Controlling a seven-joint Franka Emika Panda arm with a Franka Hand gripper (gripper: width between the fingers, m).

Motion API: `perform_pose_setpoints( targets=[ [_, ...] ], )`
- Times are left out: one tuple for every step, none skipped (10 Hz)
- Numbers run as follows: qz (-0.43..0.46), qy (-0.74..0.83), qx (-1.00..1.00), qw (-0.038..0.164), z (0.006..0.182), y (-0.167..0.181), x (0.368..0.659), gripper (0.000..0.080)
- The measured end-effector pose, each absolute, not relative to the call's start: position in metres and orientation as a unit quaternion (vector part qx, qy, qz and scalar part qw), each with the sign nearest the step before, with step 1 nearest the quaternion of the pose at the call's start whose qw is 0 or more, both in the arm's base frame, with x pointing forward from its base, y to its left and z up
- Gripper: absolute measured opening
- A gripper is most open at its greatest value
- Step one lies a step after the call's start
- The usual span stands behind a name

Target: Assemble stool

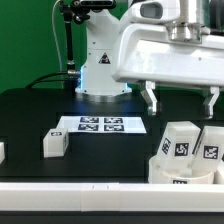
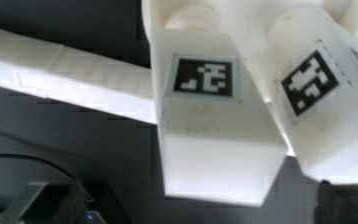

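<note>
Two white block legs with marker tags, one [image 1: 181, 141] beside the other [image 1: 210, 142], stand at the exterior view's lower right. They seem to rest on the white seat [image 1: 166, 170], which is partly hidden. My gripper [image 1: 180, 100] is open and empty, hanging just above these legs with a finger to each side. In the wrist view the two legs, one [image 2: 211, 110] and the other [image 2: 318, 95], fill the picture, and the nearer one lies in line between my dark fingertips [image 2: 348, 197]. A third leg [image 1: 55, 143] lies alone on the black table at the exterior view's left.
The marker board [image 1: 100, 125] lies flat in the middle of the table in front of the arm's base [image 1: 100, 75]. A white rail [image 1: 90, 190] runs along the table's front edge and shows in the wrist view [image 2: 51, 65]. A small white piece [image 1: 2, 151] sits at the far left edge.
</note>
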State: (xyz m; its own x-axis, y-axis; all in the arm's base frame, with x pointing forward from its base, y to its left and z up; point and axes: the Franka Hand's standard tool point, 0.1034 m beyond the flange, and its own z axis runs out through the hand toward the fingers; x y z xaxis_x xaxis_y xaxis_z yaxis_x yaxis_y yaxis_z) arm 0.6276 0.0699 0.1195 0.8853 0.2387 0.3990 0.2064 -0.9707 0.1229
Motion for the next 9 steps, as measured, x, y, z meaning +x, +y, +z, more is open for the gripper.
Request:
perform_pose_setpoints(
  targets=[
    [0.203, 0.115, 0.972, 0.038, 0.124, 0.068, 0.633, 0.0648],
    [0.204, 0.114, 0.971, 0.039, 0.125, 0.066, 0.637, 0.0649],
    [0.204, 0.115, 0.972, 0.039, 0.124, 0.067, 0.636, 0.0649],
    [0.201, 0.114, 0.972, 0.039, 0.123, 0.067, 0.635, 0.0649],
    [0.193, 0.114, 0.974, 0.038, 0.122, 0.067, 0.635, 0.0649],
    [0.19, 0.115, 0.974, 0.038, 0.122, 0.067, 0.634, 0.0649],
    [0.172, 0.113, 0.978, 0.037, 0.12, 0.066, 0.632, 0.0649],
    [0.109, 0.108, 0.988, 0.032, 0.118, 0.067, 0.626, 0.0649],
    [0.081, 0.106, 0.991, 0.031, 0.122, 0.067, 0.631, 0.0649]
  ],
)
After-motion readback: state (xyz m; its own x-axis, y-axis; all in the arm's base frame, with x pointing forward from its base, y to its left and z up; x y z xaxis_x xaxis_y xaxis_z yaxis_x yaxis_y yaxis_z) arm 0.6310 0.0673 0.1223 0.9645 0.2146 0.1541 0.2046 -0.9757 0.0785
